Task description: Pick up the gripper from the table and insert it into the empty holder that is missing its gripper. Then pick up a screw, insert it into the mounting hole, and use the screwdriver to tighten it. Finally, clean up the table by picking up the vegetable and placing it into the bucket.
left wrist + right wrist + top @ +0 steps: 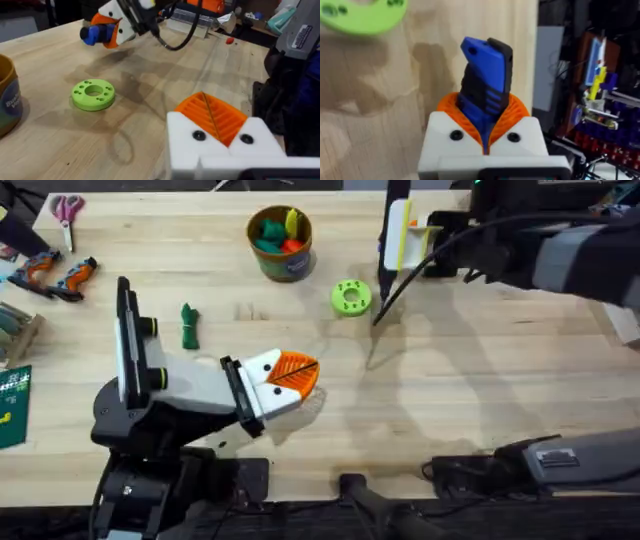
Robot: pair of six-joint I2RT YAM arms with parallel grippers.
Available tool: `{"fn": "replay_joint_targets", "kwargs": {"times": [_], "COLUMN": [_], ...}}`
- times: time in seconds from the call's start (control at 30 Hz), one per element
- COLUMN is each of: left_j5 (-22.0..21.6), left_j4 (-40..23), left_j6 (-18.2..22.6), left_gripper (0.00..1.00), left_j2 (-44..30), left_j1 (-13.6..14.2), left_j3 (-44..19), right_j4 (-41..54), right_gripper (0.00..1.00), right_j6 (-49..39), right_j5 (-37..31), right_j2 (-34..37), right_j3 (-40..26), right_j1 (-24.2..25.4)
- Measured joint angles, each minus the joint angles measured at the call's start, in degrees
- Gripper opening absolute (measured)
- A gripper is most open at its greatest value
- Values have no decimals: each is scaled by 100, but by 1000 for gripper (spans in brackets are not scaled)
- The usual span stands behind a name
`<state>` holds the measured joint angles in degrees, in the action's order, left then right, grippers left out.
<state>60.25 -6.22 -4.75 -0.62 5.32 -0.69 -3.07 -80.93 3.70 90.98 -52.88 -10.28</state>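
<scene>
Between the right gripper's [487,142] ribbed orange pads [512,112], at the table's far right side, the blue screwdriver [485,82] sits clamped by its body. It looks rigid, smooth plastic with a black grooved grip, probably light; that grooved band seems the surest hold. The left gripper [290,377] hovers mid-table, pads pressed together, empty. Nearby lie the lime disc [351,297], the knobbly green vegetable [190,326] and the bucket [262,225] on bare wood.
</scene>
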Motion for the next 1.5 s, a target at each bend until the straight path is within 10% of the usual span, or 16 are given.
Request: {"fn": "replay_joint_targets", "kwargs": {"times": [0.67, 0.83, 0.97, 1.5], "left_j5": [0, 0, 0, 0], "left_j4": [0, 0, 0, 0], "left_j6": [0, -2, 0, 0], "left_gripper": [5, 5, 5, 5], "left_j2": [0, 0, -2, -2], "left_j1": [0, 0, 0, 0], "left_j3": [0, 0, 0, 0], "right_j4": [-503, -505, -623, -131], "right_gripper": [31, 337, 895, 941], "right_j6": [-371, -420, -484, 1362], "right_j5": [-326, -354, -358, -369], "right_j2": [1068, 1069, 1060, -247], "right_j3": [-9, -26, -143, -192], "right_j1": [339, 339, 339, 339]}}
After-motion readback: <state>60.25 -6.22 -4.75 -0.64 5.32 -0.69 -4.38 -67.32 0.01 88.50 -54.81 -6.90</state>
